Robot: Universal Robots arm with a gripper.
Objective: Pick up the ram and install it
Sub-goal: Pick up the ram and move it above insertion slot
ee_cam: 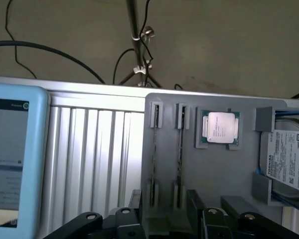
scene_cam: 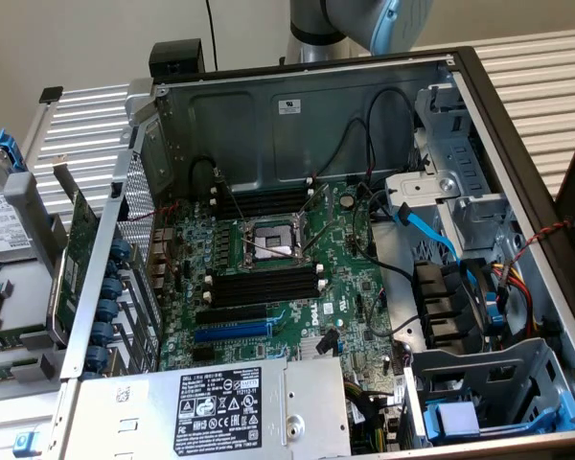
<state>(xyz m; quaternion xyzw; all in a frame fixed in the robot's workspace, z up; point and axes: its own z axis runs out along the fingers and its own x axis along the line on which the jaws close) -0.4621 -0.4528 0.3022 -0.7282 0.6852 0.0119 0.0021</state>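
Close before the grey parts holder (ee_cam: pixel 229 169) on the ribbed metal table (ee_cam: pixel 94 149), the tool (ee_cam: pixel 165 216) hangs released. Its two black fingers (ee_cam: pixel 198 209) are spread wide, with nothing between them but the holder's near edge. The ram (ee_cam: pixel 181 149) stands on edge in one of the holder's two narrow clip slots, seen as a thin dark line, just ahead of the gap between the fingers and untouched. Whether the neighbouring slot holds a second stick I cannot tell. A processor (ee_cam: pixel 220 128) sits in its pocket beside the ram's slot, and a hard drive (ee_cam: pixel 289 159) lies beyond it. In the exterior view the open computer case (scene_cam: pixel 517 144) lies on the table. Its motherboard (scene_cam: pixel 297 307) faces up, with long black memory slots (scene_cam: pixel 268 285) beside the processor socket (scene_cam: pixel 273 244). The arm (scene_cam: pixel 364 24) shows behind the case's far wall.
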